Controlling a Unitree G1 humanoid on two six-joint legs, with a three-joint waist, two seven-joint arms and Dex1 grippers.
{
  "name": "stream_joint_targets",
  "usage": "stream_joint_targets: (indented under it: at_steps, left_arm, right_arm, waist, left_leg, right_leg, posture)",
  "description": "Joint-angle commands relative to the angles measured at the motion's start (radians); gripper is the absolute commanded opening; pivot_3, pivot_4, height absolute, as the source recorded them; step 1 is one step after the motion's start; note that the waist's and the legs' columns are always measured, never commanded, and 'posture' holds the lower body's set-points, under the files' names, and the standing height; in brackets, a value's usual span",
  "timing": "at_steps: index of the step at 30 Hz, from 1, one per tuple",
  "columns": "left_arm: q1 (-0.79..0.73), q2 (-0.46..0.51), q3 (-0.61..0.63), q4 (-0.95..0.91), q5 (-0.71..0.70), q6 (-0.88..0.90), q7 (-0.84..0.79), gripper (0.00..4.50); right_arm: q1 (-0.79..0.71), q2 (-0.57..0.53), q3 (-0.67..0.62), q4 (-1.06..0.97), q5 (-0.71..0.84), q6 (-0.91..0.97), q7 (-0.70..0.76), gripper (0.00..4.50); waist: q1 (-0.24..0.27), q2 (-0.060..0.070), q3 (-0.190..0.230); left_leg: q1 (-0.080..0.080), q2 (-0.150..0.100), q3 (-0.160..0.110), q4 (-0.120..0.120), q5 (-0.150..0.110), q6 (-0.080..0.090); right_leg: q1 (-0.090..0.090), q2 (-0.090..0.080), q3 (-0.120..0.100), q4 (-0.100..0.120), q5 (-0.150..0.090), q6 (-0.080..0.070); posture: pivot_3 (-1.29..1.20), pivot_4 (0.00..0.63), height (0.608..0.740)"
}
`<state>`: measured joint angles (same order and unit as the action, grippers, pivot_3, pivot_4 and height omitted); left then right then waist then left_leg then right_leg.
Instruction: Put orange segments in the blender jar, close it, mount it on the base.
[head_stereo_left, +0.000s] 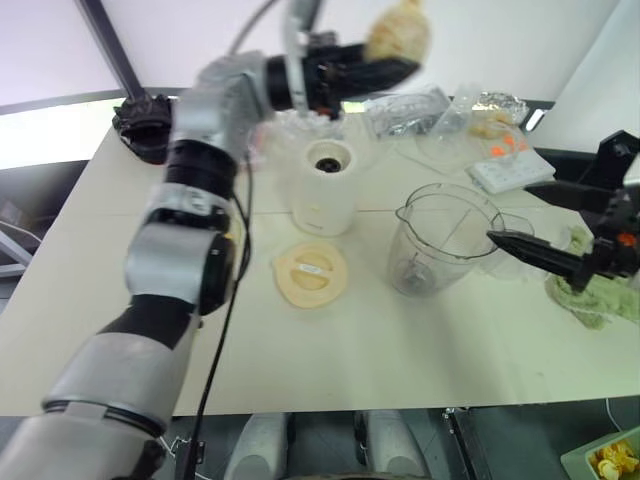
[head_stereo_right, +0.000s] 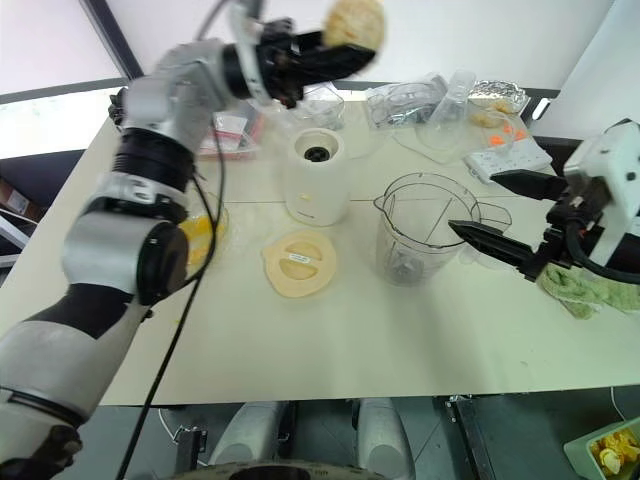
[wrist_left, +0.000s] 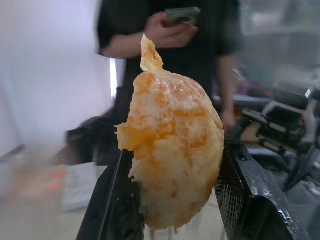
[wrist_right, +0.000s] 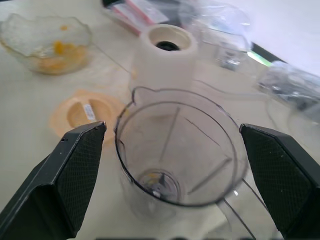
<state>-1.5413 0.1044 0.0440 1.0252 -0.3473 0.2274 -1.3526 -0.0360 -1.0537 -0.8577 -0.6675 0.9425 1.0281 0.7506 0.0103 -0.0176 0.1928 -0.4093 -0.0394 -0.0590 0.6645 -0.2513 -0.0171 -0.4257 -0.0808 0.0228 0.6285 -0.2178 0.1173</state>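
One orange segment (wrist_left: 172, 155), pale yellow-orange and wet, is pinched between the two black fingers (wrist_left: 112, 205) of the left gripper (head_stereo_right: 330, 50), which is raised above the far side of the tabletop (head_stereo_left: 400, 350), higher than the base (head_stereo_left: 325, 190). More orange segments (wrist_right: 52, 55) lie in one crinkled clear dish (wrist_right: 45, 42) on the robot's left side of the tabletop, too heaped together to count. One blender jar (head_stereo_left: 445, 240) stands upright and open on the tabletop, just to the right of the base and apart from it; its inside holds no fruit and the dark blade (wrist_right: 157, 182) shows at its bottom. One cream-white base stands upright behind the jar's left, its dark round socket facing up. One flat round cream lid (head_stereo_left: 311, 274) lies on the tabletop in front of the base, apart from both base and jar. The right gripper (head_stereo_left: 545, 225) hangs just to the right of the jar with its two fingers (wrist_right: 65, 175) spread wide, grasping nothing; in the right wrist view one finger stands at either side of the jar's mouth without touching it. One greenish cloth (head_stereo_left: 595, 295) lies at the right edge of the tabletop, and a cluster of clear bags (head_stereo_right: 420, 100) sits at the far side. One person (wrist_left: 170, 35) holding a phone stands beyond the tabletop in the left wrist view
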Motion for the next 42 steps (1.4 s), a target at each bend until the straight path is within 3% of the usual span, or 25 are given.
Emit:
stream_joint_targets:
  at_steps: [1,8,16,18,22,29,37,42]
  left_arm:
    - [-0.051,-0.052,-0.003,0.094,0.038,-0.097,0.000,1.81]
    - [-0.060,-0.229,-0.069,0.236,0.181,-0.258,0.094,1.81]
    - [-0.020,-0.278,-0.112,0.293,0.315,-0.330,0.159,1.81]
    - [-0.023,-0.279,-0.097,0.295,0.320,-0.328,0.168,2.63]
    - [-0.026,-0.279,-0.080,0.295,0.322,-0.324,0.166,4.47]
    - [-0.050,-0.266,-0.025,0.285,0.290,-0.334,0.203,4.47]
    - [-0.029,-0.103,0.071,0.201,0.196,-0.316,0.006,4.47]
    - [0.097,0.021,0.066,0.045,0.158,-0.213,-0.085,4.47]
  right_arm:
    - [0.036,0.020,-0.134,-0.082,0.051,0.043,-0.050,4.50]
    - [0.249,0.121,-0.491,-0.275,0.271,0.123,-0.211,4.50]
    - [0.619,0.221,-0.757,-0.378,0.574,-0.052,-0.423,4.50]
    - [0.699,0.223,-0.781,-0.380,0.624,-0.107,-0.462,4.50]
    - [0.804,0.207,-0.778,-0.380,0.658,-0.200,-0.511,4.50]
    - [0.892,0.187,-0.748,-0.371,0.633,-0.304,-0.524,4.50]
    - [0.918,0.230,-0.594,-0.320,0.422,-0.330,-0.455,4.50]
    - [0.896,0.252,-0.447,-0.240,0.235,-0.335,-0.450,4.50]
  waist:
    - [-0.001,0.000,0.000]
    - [0.018,0.000,0.000]
    - [0.028,0.000,0.000]
    - [0.028,-0.001,0.001]
    - [0.029,-0.002,0.001]
    - [0.029,-0.002,0.002]
    - [0.029,-0.001,0.001]
    - [0.027,-0.001,0.001]
  left_leg:
    - [0.000,0.000,0.000,0.000,0.000,0.000]
    - [-0.002,0.000,-0.001,0.000,0.000,0.001]
    - [-0.001,0.002,0.000,0.000,-0.001,0.002]
    - [-0.002,0.002,0.001,0.000,-0.001,0.002]
    - [-0.002,0.003,0.001,0.000,-0.002,0.003]
    - [-0.002,0.003,0.001,0.000,-0.003,0.005]
    - [-0.002,0.003,0.001,0.000,-0.003,0.005]
    - [-0.001,0.003,0.001,0.000,-0.003,0.006]
  right_leg:
    - [0.000,0.000,0.000,0.000,0.000,0.000]
    - [0.000,-0.001,0.000,-0.002,-0.001,0.002]
    - [0.002,0.000,0.001,-0.006,-0.002,0.002]
    - [0.003,0.000,0.001,-0.008,-0.002,0.002]
    - [0.005,-0.001,0.001,-0.013,-0.002,0.003]
    - [0.006,-0.001,0.001,-0.015,-0.003,0.002]
    - [0.006,0.000,0.001,-0.015,-0.002,-0.001]
    - [0.006,-0.001,0.001,-0.015,-0.002,-0.001]
  posture:
    - [0.00,0.150,0.740]
    - [0.00,0.150,0.740]
    - [0.00,0.150,0.740]
    - [0.00,0.150,0.740]
    - [0.00,0.150,0.740]
    - [0.00,0.150,0.740]
    - [0.00,0.150,0.740]
    - [0.00,0.150,0.740]
